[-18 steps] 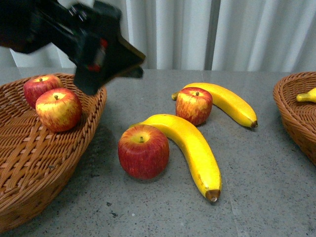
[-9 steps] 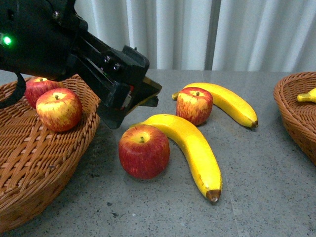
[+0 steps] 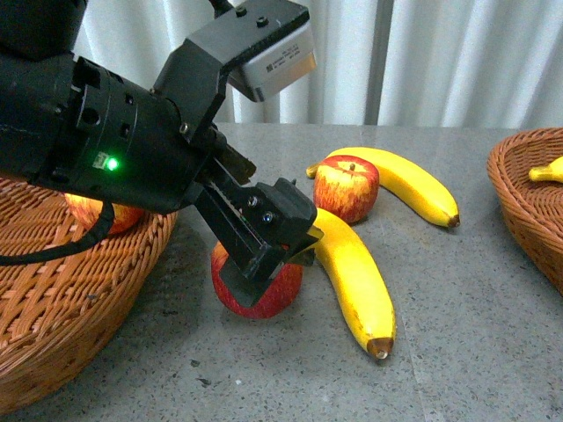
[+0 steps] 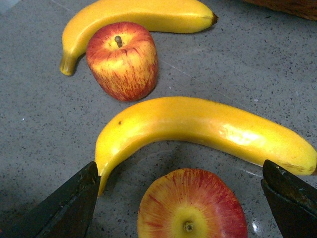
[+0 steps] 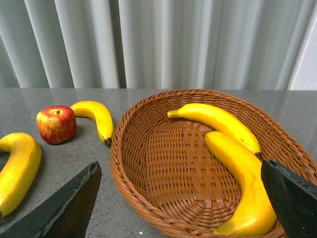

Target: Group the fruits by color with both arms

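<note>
The left gripper (image 4: 179, 171) hangs wide open and empty over a round red-streaked apple (image 4: 192, 208) on the speckled grey table (image 4: 39, 124), just beside a smooth curved banana (image 4: 198, 126). The right gripper (image 5: 181, 171), also spread wide and empty, sits above a woven wicker basket (image 5: 121, 163) holding two glossy bananas (image 5: 218, 119).

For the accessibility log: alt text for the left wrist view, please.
The open left claw straddles a red apple on a grey table, its fingers clear of the fruit. A banana lies just beyond that apple, and farther on a second apple sits beside a second banana.
</note>
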You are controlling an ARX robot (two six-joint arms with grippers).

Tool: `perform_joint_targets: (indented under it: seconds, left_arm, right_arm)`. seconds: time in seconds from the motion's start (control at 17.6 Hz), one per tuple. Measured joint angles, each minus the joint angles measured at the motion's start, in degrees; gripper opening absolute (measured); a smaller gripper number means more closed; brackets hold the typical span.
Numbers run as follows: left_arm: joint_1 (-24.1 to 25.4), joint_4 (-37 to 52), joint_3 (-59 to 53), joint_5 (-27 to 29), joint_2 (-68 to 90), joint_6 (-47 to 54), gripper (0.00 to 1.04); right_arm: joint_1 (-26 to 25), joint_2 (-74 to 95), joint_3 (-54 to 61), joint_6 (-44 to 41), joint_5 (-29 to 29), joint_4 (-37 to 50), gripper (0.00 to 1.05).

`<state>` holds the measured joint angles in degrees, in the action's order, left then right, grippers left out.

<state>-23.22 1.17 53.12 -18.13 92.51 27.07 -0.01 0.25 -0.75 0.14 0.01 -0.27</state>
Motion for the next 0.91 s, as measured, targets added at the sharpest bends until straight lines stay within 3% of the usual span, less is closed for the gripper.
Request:
perform_joint_targets:
  seconds: [0.28,0.68,0.8,0.91]
  left_arm:
    - [-1.16,-0.9,0.72,-0.2,4.37,0.42,0.98]
    - [-1.92,-4.74,1.51,4.0,6.16,5.27,0.96]
    - [-1.95,-4.48,1.55,4.39,6.16,5.84,0.77]
    - [-2.21,-4.72,1.86,4.63,6.16,6.12,0.68]
  right_arm:
    - [0.0,0.0,0.0,0.0,0.0,0.0,0.98]
    - [0.0,0.0,0.0,0.0,0.0,0.0,0.98]
    - [0.0,0.0,0.0,0.0,0.0,0.0,0.98]
    - [0.0,0.0,0.0,0.0,0.0,0.0,0.98]
